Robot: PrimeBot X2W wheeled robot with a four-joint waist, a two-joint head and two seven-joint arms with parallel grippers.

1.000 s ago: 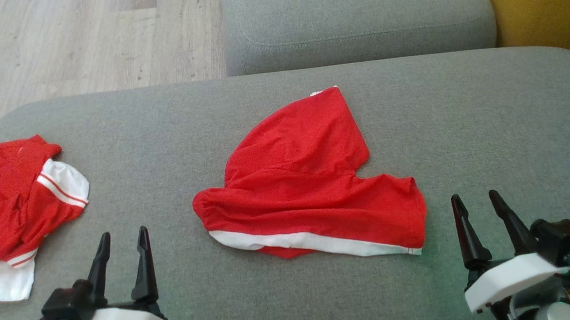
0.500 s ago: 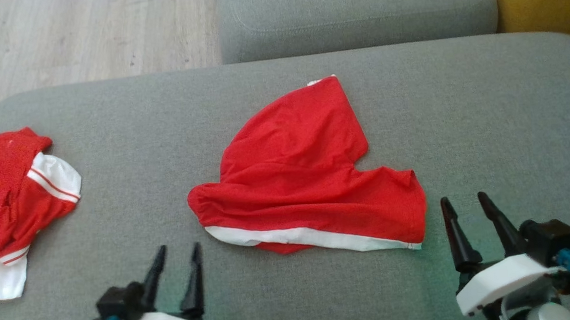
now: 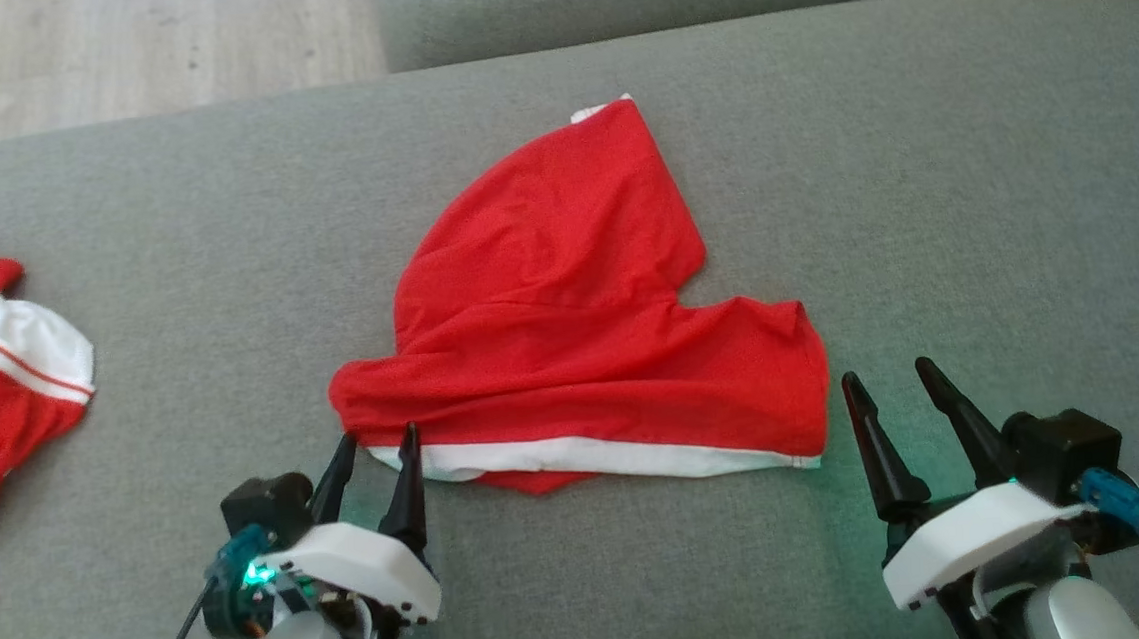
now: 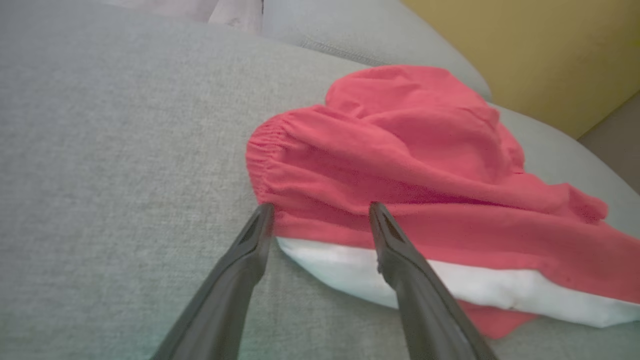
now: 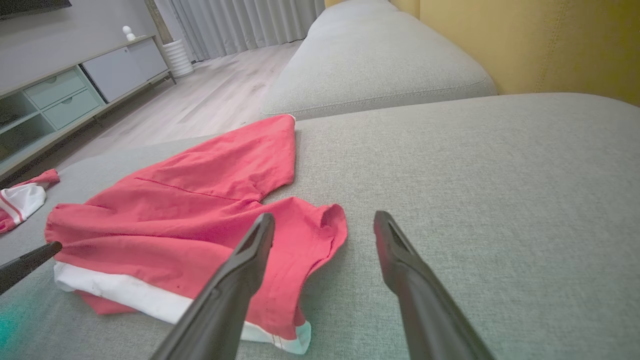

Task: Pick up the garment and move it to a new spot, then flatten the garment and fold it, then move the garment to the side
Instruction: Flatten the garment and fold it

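On the middle of the wide grey fabric sofa cushion (image 3: 971, 181) lies the crumpled red garment (image 3: 571, 339), with a white band along its near edge. It is not flat, and one part of it points to the far side. Both tools are spread and pinch nothing. The left tool (image 3: 379, 435) stands at the near left corner of the garment: one finger is just beside the gathered red edge, the other is over the line between red cloth and white band. Whether they touch the cloth I cannot tell. The right tool (image 3: 886, 371) is just beside the near right corner, over bare cushion. At the left side lies a second red and white garment (image 3: 4, 399), well apart.
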